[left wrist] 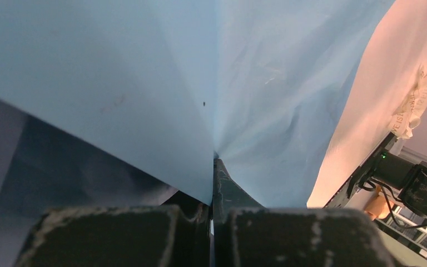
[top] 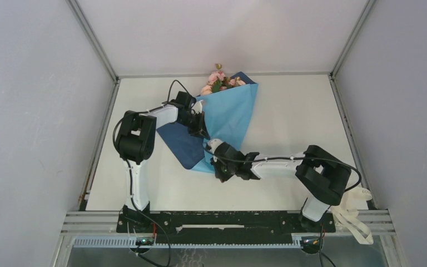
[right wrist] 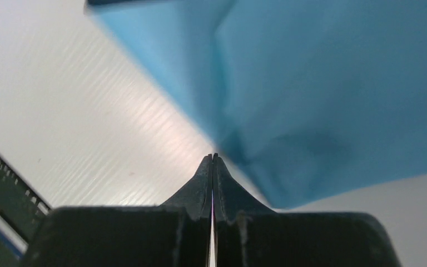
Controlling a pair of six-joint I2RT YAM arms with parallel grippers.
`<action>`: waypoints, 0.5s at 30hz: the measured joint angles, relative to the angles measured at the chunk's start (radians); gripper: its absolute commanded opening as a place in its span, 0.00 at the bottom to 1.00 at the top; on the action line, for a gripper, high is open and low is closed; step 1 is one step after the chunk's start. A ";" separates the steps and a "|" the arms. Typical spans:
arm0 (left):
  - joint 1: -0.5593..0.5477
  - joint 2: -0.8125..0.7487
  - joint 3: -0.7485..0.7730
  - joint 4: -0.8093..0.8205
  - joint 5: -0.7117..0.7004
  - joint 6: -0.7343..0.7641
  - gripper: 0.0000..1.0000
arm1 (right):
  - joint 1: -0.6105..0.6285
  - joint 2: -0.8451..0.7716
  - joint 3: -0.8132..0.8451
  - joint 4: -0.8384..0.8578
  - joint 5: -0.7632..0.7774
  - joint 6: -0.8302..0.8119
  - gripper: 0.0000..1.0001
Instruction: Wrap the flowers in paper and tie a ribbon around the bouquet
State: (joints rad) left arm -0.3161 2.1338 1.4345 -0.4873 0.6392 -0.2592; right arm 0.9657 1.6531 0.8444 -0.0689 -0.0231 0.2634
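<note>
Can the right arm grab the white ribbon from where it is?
Probably, yes: the ribbon lies uncovered right beside that arm's base, but the right gripper, shut near the paper, must swing far back.

The white table (top: 289, 128) carries a sheet of blue paper (top: 231, 114) near its centre, folded over on the surface. Pink flowers (top: 218, 80) protrude from the paper's far end, close to the table's rear edge. A cream ribbon (top: 361, 196) lies bunched at the near right corner, overhanging the edge.

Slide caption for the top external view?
Left gripper pinches blue wrapping paper sheet folded over pink flowers; right gripper shut beside its near tip; cream fabric ribbon at near-right corner.
</note>
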 measured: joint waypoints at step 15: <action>0.002 0.000 0.003 -0.006 -0.005 0.016 0.00 | 0.015 -0.216 -0.081 -0.075 -0.128 0.034 0.00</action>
State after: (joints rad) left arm -0.3145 2.1338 1.4372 -0.4938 0.6342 -0.2428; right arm 0.9810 1.4372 0.7635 -0.1436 -0.1509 0.2970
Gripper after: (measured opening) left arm 0.004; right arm 0.006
